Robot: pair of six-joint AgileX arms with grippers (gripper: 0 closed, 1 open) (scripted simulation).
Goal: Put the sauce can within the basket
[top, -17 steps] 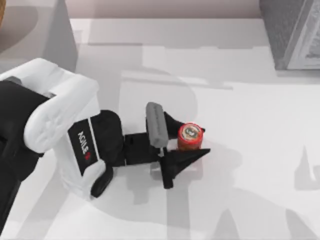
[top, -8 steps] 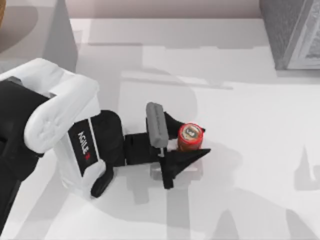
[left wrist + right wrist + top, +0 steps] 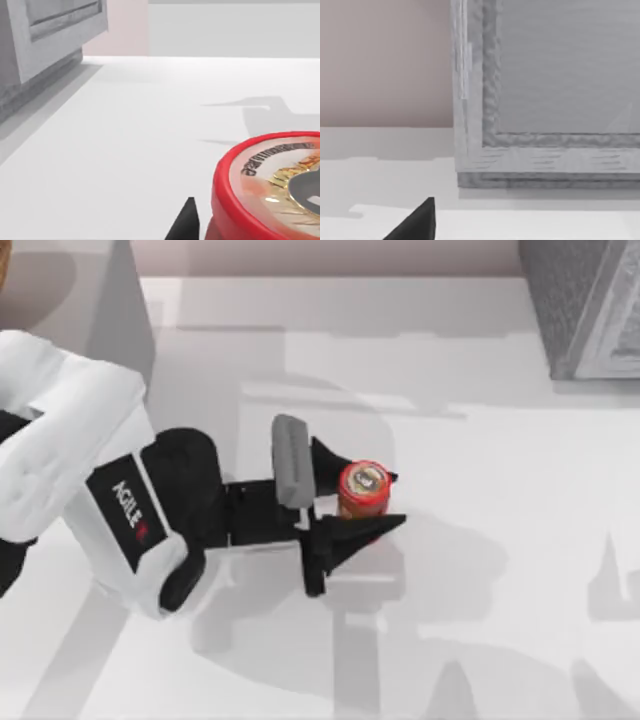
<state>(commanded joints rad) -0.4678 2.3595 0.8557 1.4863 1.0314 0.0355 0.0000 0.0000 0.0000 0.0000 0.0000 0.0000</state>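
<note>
The sauce can (image 3: 363,488) is a small red cylinder with a yellow label band and a round printed top. It stands upright between the black fingers of my left gripper (image 3: 382,501), which is shut on it, near the table's middle. The shadow beneath spreads to the right, apart from the can. In the left wrist view the can's red rim and top (image 3: 270,185) loom close beside one dark fingertip (image 3: 186,222). The right wrist view catches one black fingertip (image 3: 417,222) of my right gripper low over the table. The basket is mostly out of view.
A large grey box (image 3: 585,305) stands at the back right, seen close in the right wrist view as the grey box (image 3: 560,90). Another grey block (image 3: 70,300) sits at the back left, with a brown sliver (image 3: 3,260) at the corner.
My left arm has moved to the left and a little toward the back, carrying the sauce can with it; the can's shadow has spread out from under it.
</note>
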